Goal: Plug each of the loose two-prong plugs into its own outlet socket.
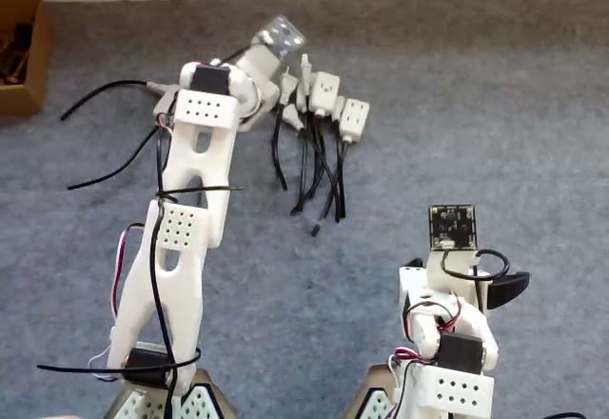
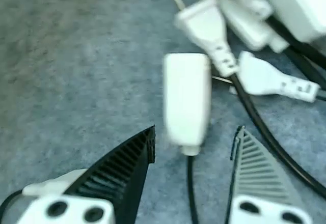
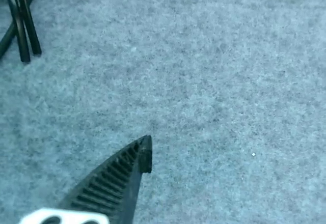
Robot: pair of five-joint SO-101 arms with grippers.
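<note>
A white outlet socket (image 2: 187,99), a rounded oblong block, lies flat on the grey carpet (image 2: 76,56), its black cord (image 2: 191,188) trailing off. Just beside it lie a loose white two-prong plug (image 2: 206,25) (prongs bare, unplugged) and a second plug (image 2: 272,79), amid a bunch of white fittings (image 1: 328,95).

Nothing legible anywhere: no words, numbers or signs that can be made out.

- White plug (image 2: 206,28), far side of the cluster: smooth body, no readable marking.
- Outlet socket (image 2: 187,99): plain white face.
- Second plug (image 2: 275,79): a few small dark marks near its cord end (too blurred to read as characters).
- Circuit board (image 1: 451,226) above the right arm's wrist: pale specks on black, none of which resolve into print.
</note>
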